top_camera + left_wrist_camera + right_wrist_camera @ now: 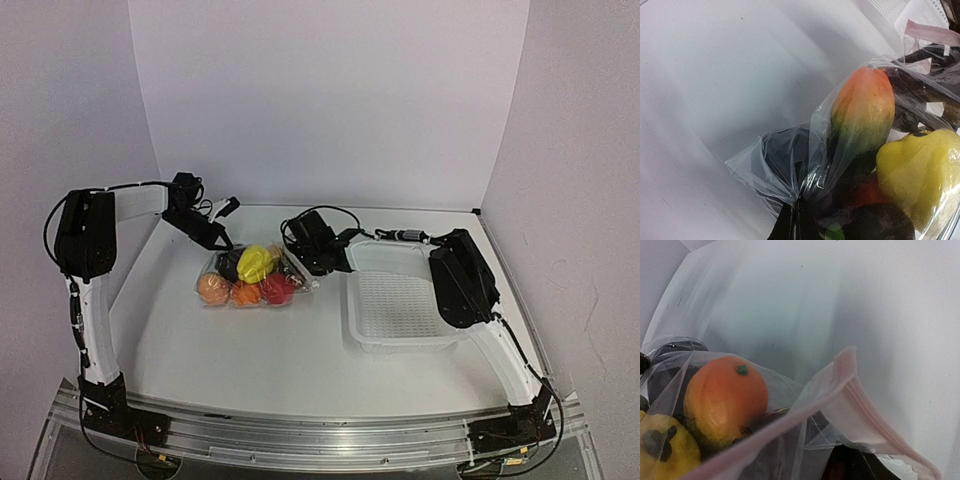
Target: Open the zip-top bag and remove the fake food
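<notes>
Bag-opening step: left gripper clamped on zip-top bag corner; right gripper at zip strip, hold unclear. Next: clamp strip, pull apart; fake food inside.

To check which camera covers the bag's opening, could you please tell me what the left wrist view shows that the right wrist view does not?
Only the left wrist view: an orange-to-green fruit, a corner of the white basket, and the left gripper shut on a bunched corner of the zip-top bag. Only the right wrist view: a round orange fruit with a green dot. Both: the pink zip strip, the bag's clear plastic, a yellow piece inside it, and the table.
</notes>
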